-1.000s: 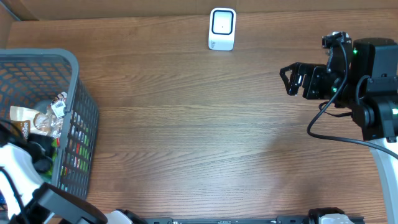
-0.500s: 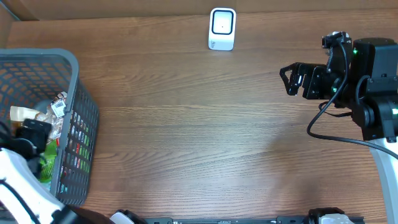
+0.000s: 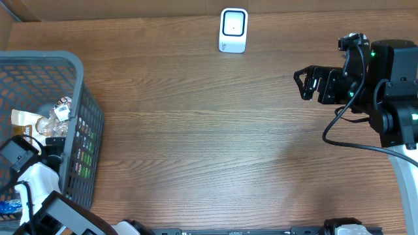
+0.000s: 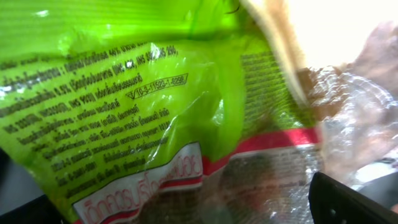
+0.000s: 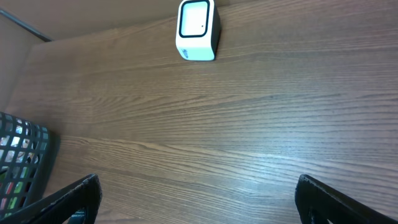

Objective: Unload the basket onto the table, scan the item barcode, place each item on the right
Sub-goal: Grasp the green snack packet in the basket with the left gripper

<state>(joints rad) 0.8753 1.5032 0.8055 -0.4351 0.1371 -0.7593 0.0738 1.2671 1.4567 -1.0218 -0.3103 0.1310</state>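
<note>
As no item was seen out on the table (image 3: 209,143), the task was judged barely begun: in the basket (image 3: 73,65) the left gripper (image 3: 29,149) was spread open over a green packet (image 4: 124,93), the right gripper (image 3: 302,83) was open and empty, and presentation to the scanner (image 3: 233,30) remained outstanding

Green red-trimmed packet (image 4: 124,93) (crinkled, finely printed) in basket (image 3: 46,57); white scanner (image 3: 233,30) upright.
</note>
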